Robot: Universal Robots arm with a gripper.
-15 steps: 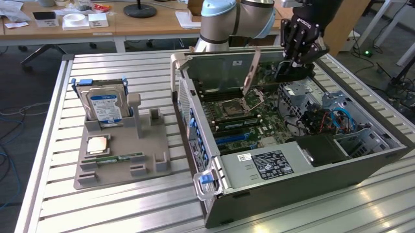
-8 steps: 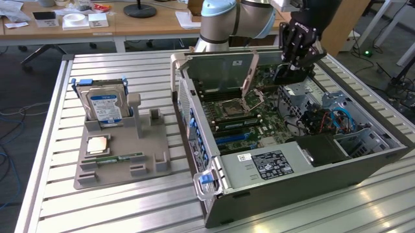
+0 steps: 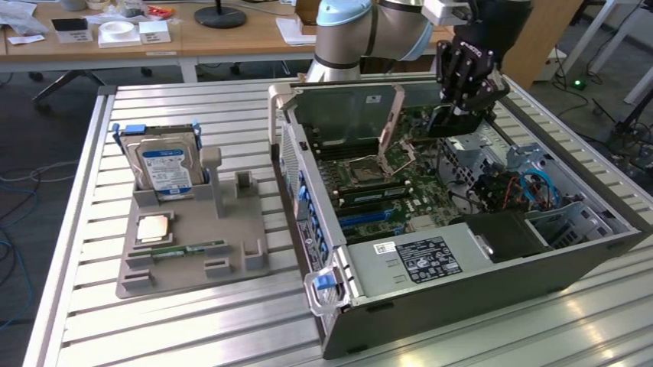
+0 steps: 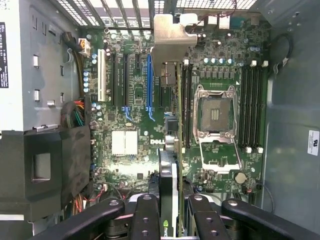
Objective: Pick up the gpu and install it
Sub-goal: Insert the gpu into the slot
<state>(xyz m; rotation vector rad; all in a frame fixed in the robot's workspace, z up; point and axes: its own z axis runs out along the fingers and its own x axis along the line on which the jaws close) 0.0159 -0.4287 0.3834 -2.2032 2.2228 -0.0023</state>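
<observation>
Gripping the gpu (image 4: 168, 175) edge-on, tool (image 4: 168, 212) closed partway around it | gpu hangs inside open computer case (image 3: 490, 298), over motherboard (image 4: 120, 170) slots, seemingly not seated | case stands on bench (image 3: 204, 321)

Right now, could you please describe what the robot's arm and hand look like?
The arm is a thick round tube, silver-grey with a pale blue joint cap. The hand is black, and its fingers are glossy black jointed bars with round pivot pins.
</observation>
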